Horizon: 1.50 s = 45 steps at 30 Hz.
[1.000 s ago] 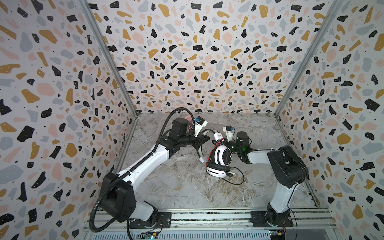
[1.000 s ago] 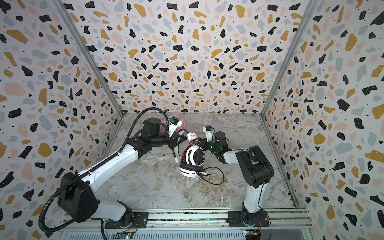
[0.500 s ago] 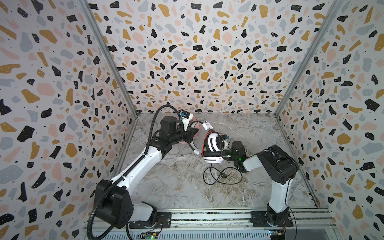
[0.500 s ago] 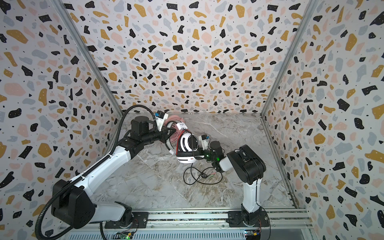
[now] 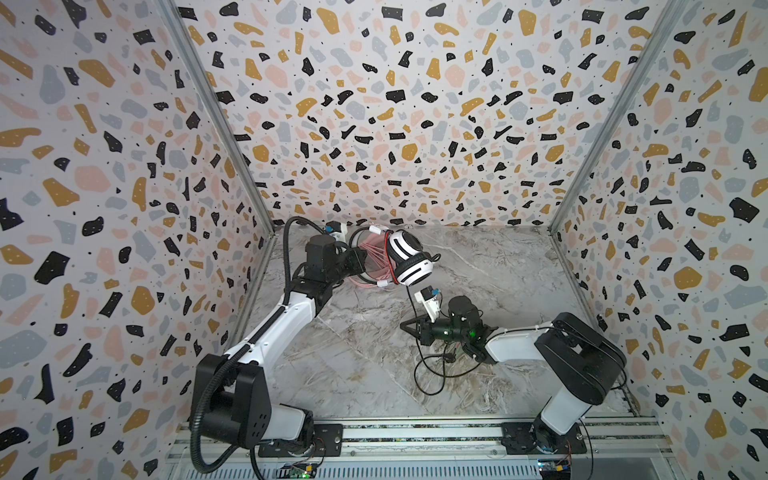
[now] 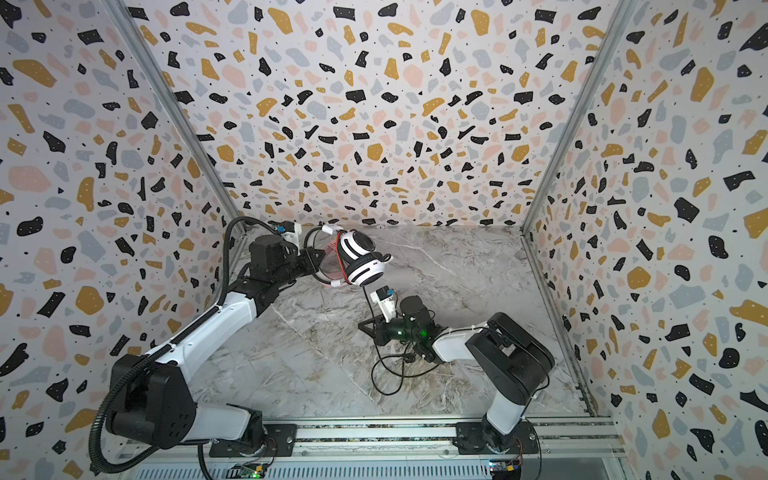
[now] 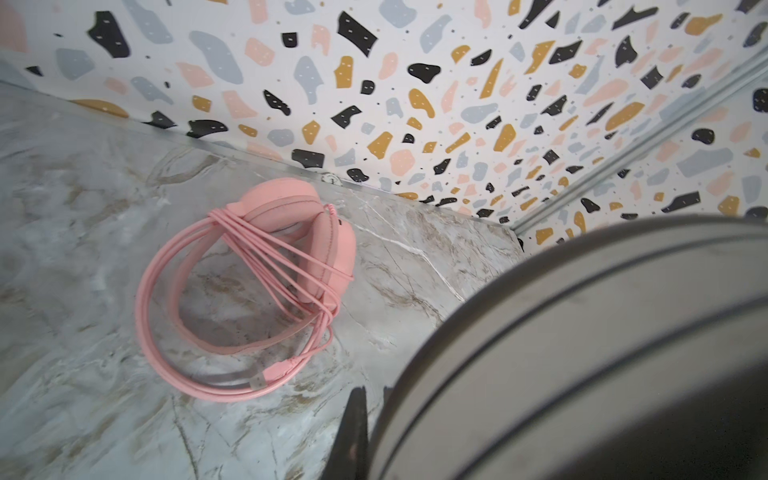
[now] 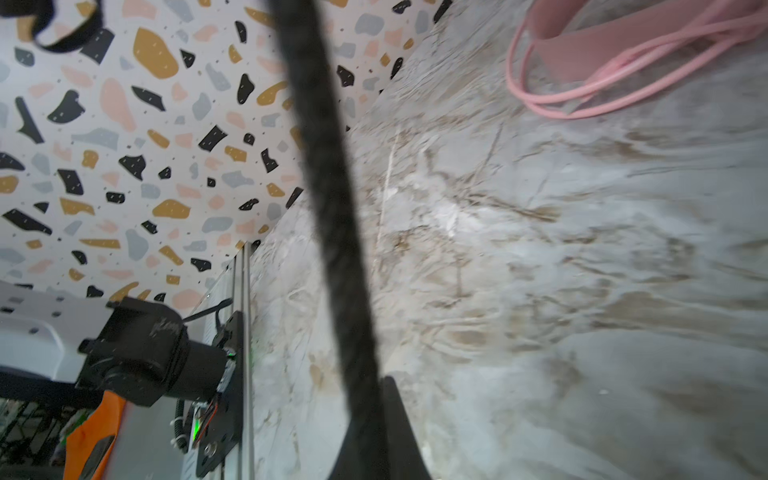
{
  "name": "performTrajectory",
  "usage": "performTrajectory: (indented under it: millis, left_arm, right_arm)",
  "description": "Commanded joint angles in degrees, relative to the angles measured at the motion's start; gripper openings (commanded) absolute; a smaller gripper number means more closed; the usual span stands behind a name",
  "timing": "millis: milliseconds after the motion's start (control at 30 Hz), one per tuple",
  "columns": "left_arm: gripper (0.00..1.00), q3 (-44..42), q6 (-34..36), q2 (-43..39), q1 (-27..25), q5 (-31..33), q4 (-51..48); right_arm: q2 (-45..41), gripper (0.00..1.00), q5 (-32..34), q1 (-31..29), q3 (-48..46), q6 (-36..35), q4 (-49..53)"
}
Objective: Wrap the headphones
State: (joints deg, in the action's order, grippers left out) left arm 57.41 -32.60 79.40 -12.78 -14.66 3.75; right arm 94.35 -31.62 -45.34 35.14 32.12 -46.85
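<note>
The white-and-black headphones (image 5: 409,259) (image 6: 360,261) hang above the table at the back left. My left gripper (image 5: 358,258) (image 6: 315,259) is shut on their band. In the left wrist view an ear cup (image 7: 582,353) fills the corner beside the left gripper (image 7: 372,392). Their black cable (image 5: 412,305) (image 8: 328,187) runs down from the cup into my right gripper (image 5: 409,326) (image 6: 365,326) (image 8: 372,399), which is shut on it. The slack lies in loops (image 5: 436,370) on the table. The pink headphones (image 7: 291,232) (image 5: 368,270) lie behind, their pink cable wound around them.
A marble-patterned table (image 5: 498,270) sits inside three terrazzo-patterned walls (image 5: 395,124). The pink headset lies close to the back wall, near the left corner. The arm bases stand on a rail (image 5: 415,432) along the front edge.
The left arm has carried the white-and-black headset back and to the left. The right gripper has shut on the black cable and drawn away from the cup toward the front.
</note>
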Motion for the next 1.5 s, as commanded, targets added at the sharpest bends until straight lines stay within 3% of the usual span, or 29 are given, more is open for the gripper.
performTrajectory:
  millis: [0, 300, 467, 533, 900, 1267, 1467]
  left_arm:
    - [0.00, -1.44, -6.58, -3.31, 1.00, 5.20, 9.13]
    - [0.00, -2.47, -7.00, -5.06, 2.22, 13.80, 6.79]
    - [0.00, -2.47, -15.19, -6.72, 2.40, 31.52, -1.36]
    - [0.00, -2.54, -16.07, -7.61, 2.49, 35.60, -2.81]
    - [0.00, -1.95, -14.69, -6.90, 2.50, 38.04, -4.46]
    - [0.00, -2.12, -14.32, -7.23, 2.34, 39.23, -4.46]
    - [0.00, -3.26, -11.55, -9.62, -0.70, 41.97, -2.26]
  right_arm:
    - [-5.42, 0.07, 4.32, -2.44, -2.70, -2.05, 3.84]
    - [-12.88, 0.07, 14.46, -9.10, 2.22, -9.61, 20.01]
    - [-16.17, 0.07, 21.39, -11.85, 6.47, -15.12, 31.23]
    - [-17.24, 0.07, 22.34, -11.82, 7.30, -16.32, 34.01]
    - [-27.25, 0.05, 27.21, -12.82, 9.72, -18.54, 40.76]
    - [-25.21, 0.06, 32.18, -13.37, 29.76, -27.23, 58.45]
    - [-21.49, 0.06, 40.40, -13.37, 38.98, -32.77, 66.18]
